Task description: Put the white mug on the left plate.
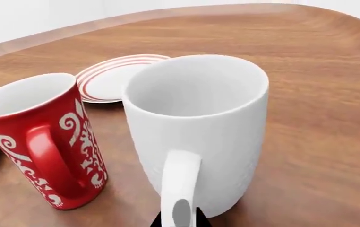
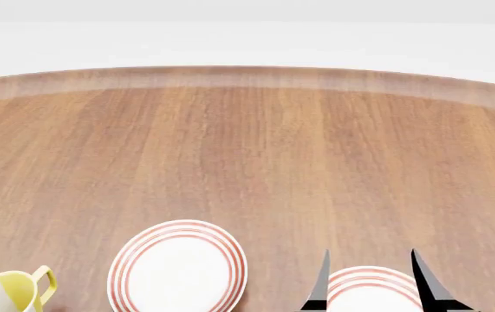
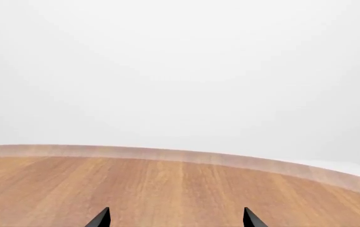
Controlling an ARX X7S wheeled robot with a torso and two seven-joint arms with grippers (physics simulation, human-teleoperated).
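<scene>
**Left gripper at the white mug's handle**

Left gripper: only dark tips flank the handle at the wrist view's edge; pinching or not, cannot tell. Handle faces the camera, likely for a handle grasp. White mug stands upright on the table, long axis vertical, mouth up, just beside the red mug. Left plate bare. Right gripper spread, idle over the other plate.
</scene>
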